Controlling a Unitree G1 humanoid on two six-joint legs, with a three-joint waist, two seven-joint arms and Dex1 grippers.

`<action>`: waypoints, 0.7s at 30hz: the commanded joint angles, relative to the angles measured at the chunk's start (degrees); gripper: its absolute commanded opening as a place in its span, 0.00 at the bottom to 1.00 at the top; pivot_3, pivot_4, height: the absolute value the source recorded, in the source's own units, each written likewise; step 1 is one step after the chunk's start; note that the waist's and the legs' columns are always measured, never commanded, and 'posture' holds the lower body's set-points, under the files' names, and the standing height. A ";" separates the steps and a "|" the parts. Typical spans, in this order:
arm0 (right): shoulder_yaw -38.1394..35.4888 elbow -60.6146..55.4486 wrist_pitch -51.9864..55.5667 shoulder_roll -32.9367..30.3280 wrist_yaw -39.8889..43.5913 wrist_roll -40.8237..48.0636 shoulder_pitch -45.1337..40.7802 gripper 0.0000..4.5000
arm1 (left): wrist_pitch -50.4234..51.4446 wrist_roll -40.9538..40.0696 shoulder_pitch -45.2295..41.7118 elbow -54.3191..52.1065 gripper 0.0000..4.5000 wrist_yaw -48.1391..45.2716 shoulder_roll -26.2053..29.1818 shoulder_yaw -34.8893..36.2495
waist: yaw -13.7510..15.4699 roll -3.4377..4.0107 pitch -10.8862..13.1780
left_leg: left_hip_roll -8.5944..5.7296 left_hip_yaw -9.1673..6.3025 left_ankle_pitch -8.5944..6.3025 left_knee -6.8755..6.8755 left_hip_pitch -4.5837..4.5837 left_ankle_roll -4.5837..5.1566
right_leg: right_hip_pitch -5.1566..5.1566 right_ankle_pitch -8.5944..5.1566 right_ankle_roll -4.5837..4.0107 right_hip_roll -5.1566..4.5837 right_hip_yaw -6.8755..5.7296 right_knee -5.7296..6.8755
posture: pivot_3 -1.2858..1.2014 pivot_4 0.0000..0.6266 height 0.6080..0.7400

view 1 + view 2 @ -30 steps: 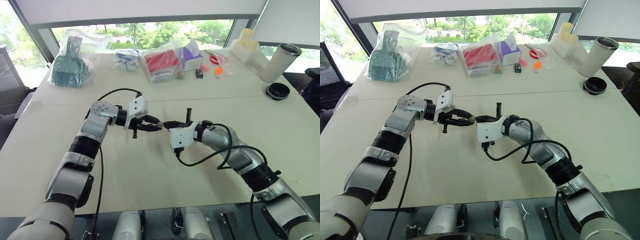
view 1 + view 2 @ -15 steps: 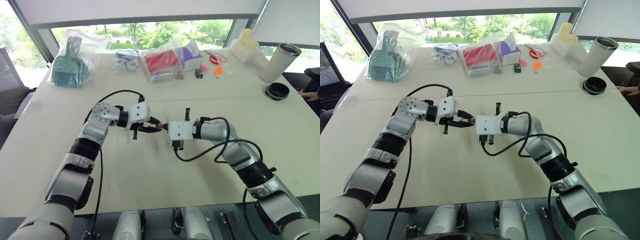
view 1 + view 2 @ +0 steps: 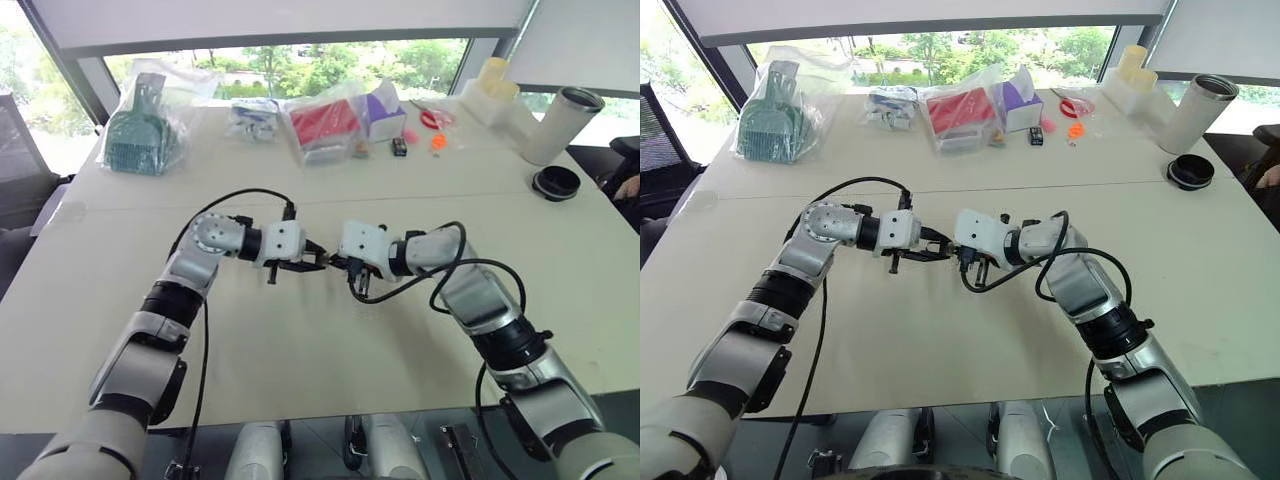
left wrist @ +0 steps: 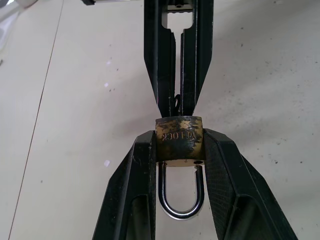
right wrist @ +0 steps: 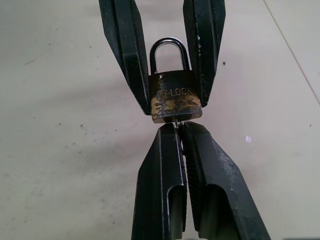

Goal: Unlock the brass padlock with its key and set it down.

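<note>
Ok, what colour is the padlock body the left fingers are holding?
Yellowish brass with dark tarnished patches on the brass padlock; its shackle is silver. The right wrist view shows it best.

The place looks like an office or a lab test room. A wide pale tabletop (image 3: 300, 340) stands before a long window (image 3: 300, 60) with trees outside. Along the far edge lie assorted trial props: a bagged teal brush (image 3: 135, 130), a bagged red box (image 3: 325, 125), a purple carton (image 3: 383, 108), a white tumbler (image 3: 560, 125), and its black lid (image 3: 556, 183).
</note>
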 commanded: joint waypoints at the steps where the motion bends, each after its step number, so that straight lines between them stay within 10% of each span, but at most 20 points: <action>1: 0.83 -3.87 3.46 1.16 3.63 5.47 -0.76 0.01 | -4.85 0.57 -1.45 -1.13 0.17 2.86 0.42 0.76 | -0.04 0.00 0.00 | 0.00 0.00 0.00 0.00 0.00 0.00 | 0.00 0.00 0.00 0.00 0.00 0.00 | 0.52 0.24 1.00; 5: 0.89 -2.36 0.66 1.65 1.48 4.47 -2.89 0.01 | -5.57 0.39 -1.52 -0.52 0.17 3.02 0.56 0.73 | -0.04 0.00 0.00 | 0.00 0.00 0.00 -0.01 0.00 0.00 | 0.00 0.00 0.00 0.00 0.00 0.00 | 0.52 0.24 1.00; 15: 7.24 10.18 -47.64 -7.00 -24.29 -20.70 -2.52 0.01 | 22.48 -10.91 -3.78 -1.13 0.17 -0.26 -0.69 7.44 | -0.11 -0.01 0.01 | -0.03 0.05 0.00 0.01 -0.03 0.00 | 0.00 -0.02 0.05 -0.03 0.02 -0.04 | 0.52 0.24 1.00; 21: 4.45 11.17 -53.63 -8.08 -29.57 -22.73 0.46 0.67 | 27.61 -12.12 -3.96 -2.39 0.17 -1.47 0.29 7.89 | -0.49 -0.01 0.01 | 0.00 0.04 0.01 -0.04 0.01 -0.02 | -0.01 -0.03 0.06 0.01 0.02 -0.01 | 0.52 0.24 1.00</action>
